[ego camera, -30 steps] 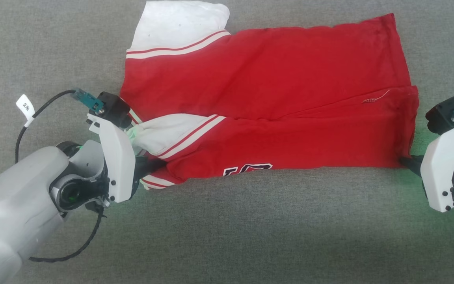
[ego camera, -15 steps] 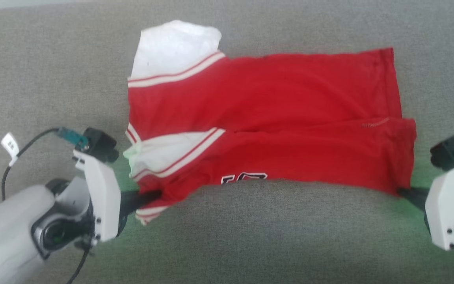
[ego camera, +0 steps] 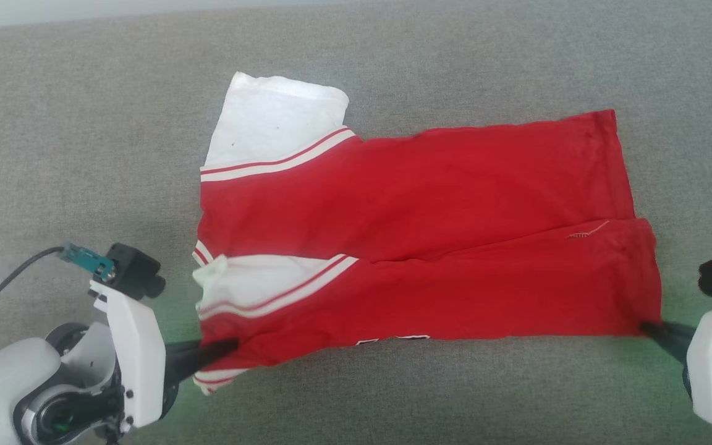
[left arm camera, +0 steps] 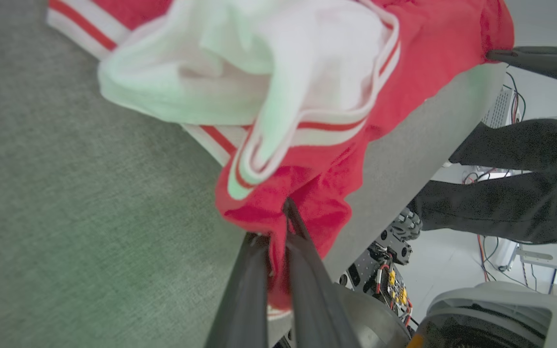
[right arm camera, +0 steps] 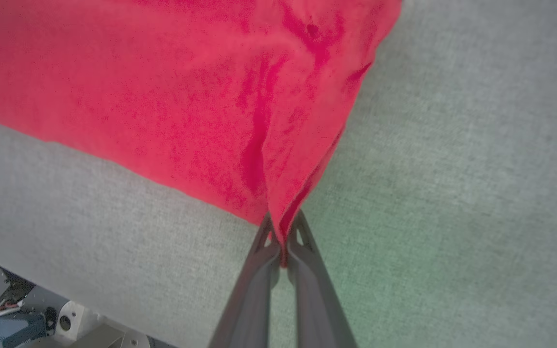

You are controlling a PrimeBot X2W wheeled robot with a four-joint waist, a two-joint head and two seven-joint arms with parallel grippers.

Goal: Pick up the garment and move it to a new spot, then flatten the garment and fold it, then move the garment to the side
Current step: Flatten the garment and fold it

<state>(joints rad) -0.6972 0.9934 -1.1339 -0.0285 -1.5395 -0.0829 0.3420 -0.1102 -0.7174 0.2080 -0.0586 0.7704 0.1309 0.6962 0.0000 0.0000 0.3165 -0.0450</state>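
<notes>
The garment (ego camera: 418, 241), a red jersey with white sleeves and striped trim, lies folded lengthwise on the grey surface. One white sleeve (ego camera: 275, 127) spreads at the far left. My left gripper (ego camera: 223, 349) is shut on the near left corner of the garment (left arm camera: 302, 188), its fingers (left arm camera: 302, 270) pinching bunched red fabric. My right gripper (ego camera: 646, 327) is shut on the near right corner of the garment (right arm camera: 186, 96), with cloth clamped between its fingertips (right arm camera: 298, 237). A sliver of the black number print (ego camera: 393, 339) peeks out at the near edge.
The grey fabric-covered surface (ego camera: 84, 154) stretches around the garment. Its far edge (ego camera: 22, 21) runs along the top left. In the left wrist view, past the surface's near edge, a person's dark trousers (left arm camera: 515, 193) and wiring on the floor appear.
The whole head picture has shifted, so the camera has moved. Both grippers have drawn the near edge toward me, and more of the number print has tucked under.
</notes>
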